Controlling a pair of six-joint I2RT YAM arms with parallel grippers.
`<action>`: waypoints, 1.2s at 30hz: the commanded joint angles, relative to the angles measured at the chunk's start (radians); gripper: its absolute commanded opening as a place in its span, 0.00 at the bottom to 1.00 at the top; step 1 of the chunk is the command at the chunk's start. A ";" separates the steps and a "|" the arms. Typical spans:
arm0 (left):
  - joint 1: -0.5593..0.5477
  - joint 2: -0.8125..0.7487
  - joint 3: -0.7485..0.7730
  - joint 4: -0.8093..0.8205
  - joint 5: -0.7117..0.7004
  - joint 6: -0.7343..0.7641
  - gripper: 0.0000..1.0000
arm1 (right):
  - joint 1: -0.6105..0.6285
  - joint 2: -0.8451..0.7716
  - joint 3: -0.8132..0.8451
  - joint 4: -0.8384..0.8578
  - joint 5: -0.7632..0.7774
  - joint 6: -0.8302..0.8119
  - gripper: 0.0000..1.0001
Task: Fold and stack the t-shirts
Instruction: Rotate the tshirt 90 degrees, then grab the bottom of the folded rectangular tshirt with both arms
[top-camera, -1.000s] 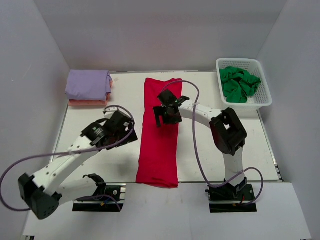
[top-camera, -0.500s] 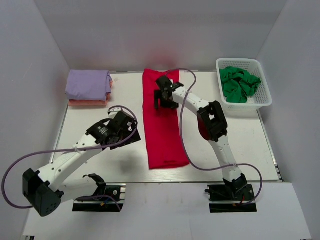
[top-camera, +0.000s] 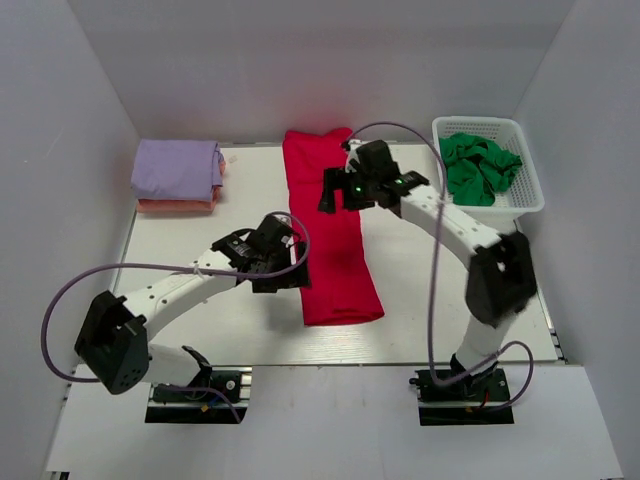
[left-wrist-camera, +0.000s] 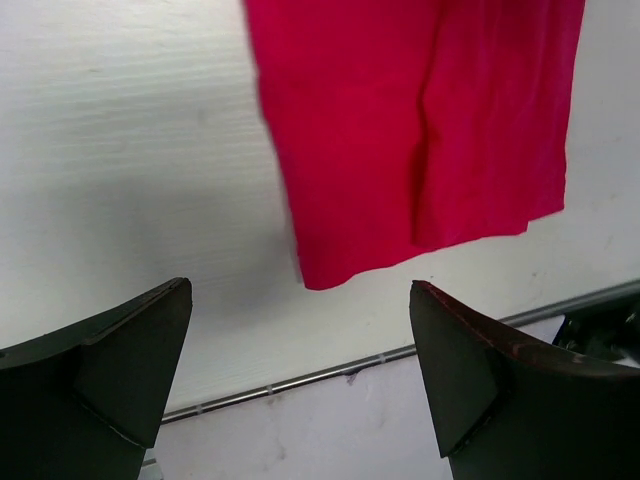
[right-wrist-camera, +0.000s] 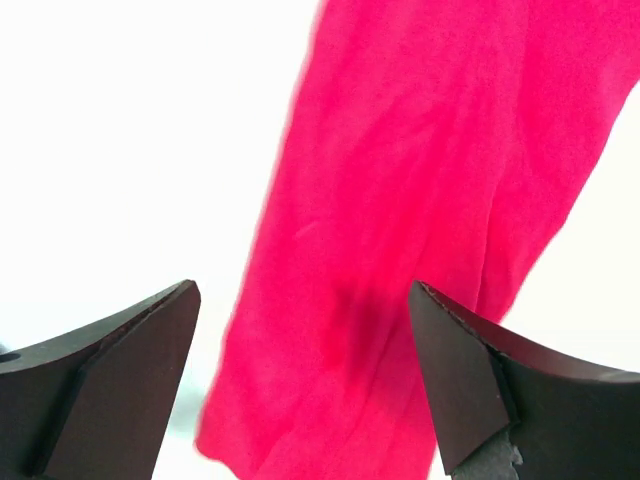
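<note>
Lying as a long folded strip on the table (top-camera: 180, 235), the red shirt (top-camera: 330, 240) runs from the far edge toward the near edge, slanting slightly so that its near end sits further right than its far end.

Left end effector (top-camera: 283, 268) hovers at the left edge of the red shirt, close to its near end. Its fingers are spread wide and hold nothing. In the left wrist view the shirt's near-left corner sits in the gap between the two fingers, a little ahead of their tips, with bare table under each finger. A fold line runs lengthwise down the cloth there.

Right end effector (top-camera: 335, 190) hangs above the far half of the red shirt, over its right side. Its fingers are also spread wide and grip nothing. In the right wrist view the red cloth fills the gap between the fingers and runs on past them; whether the tips touch the cloth cannot be told.

Well left of the red shirt, a folded lavender shirt (top-camera: 177, 167) rests on a folded peach shirt (top-camera: 170, 205). Well right of the red shirt, a crumpled green shirt (top-camera: 480, 168) lies in a white basket (top-camera: 530, 205).
</note>
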 joint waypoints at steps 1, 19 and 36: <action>-0.017 0.039 -0.036 0.076 0.118 0.051 1.00 | -0.014 -0.213 -0.235 0.099 -0.026 0.022 0.90; -0.095 0.226 -0.190 0.315 0.335 0.106 0.71 | -0.069 -0.622 -0.976 0.056 -0.113 0.259 0.83; -0.124 0.228 -0.171 0.286 0.283 0.096 0.00 | -0.074 -0.522 -1.014 0.142 -0.267 0.220 0.00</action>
